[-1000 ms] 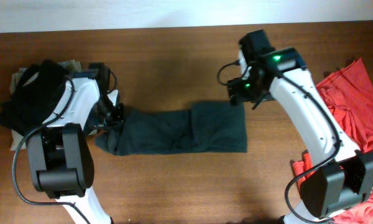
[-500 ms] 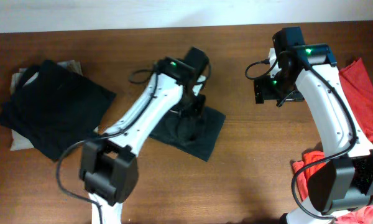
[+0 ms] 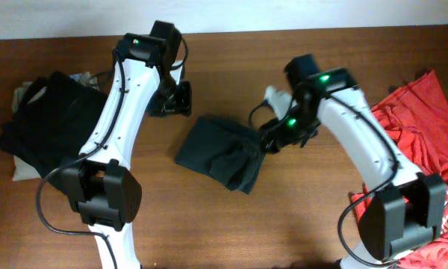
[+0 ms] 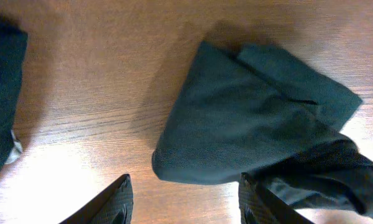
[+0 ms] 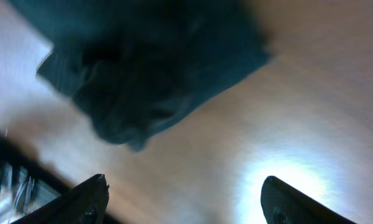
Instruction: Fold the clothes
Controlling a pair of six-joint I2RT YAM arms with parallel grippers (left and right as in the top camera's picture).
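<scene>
"Where is the piece you're working on?"

"The dark garment point(image 3: 218, 153) lies mid-table as a lopsided bundle. Its left part is flat and doubled over, and its near-right corner is rumpled and bunched. The black stack point(image 3: 52, 127) sits at the left end of the table point(image 3: 231, 60), well apart from it. The red shirt point(image 3: 422, 138) is heaped at the right edge."

"And your grippers?"

"Both are spread and both are empty. My left gripper point(image 4: 186, 204) hovers near the bundle's far-left corner, with bare wood between its fingers and the cloth just ahead. My right gripper point(image 5: 185, 202) is beside the bundle's right edge. That view is blurred, but the fingers stand wide apart and the cloth is in front of them, not between them."

"How will it handle?"

"Soft, light and limp, I judge. It will sag and slide rather than keep a crease, and a shallow pinch may lift only the top layer."

"So where do you take hold?"

"At the rumpled right corner, low enough to catch every layer, so I can draw it out flat. The clean folded edge on the left is better pinned as an anchor. Grabbing the middle would only bunch it further."
</scene>
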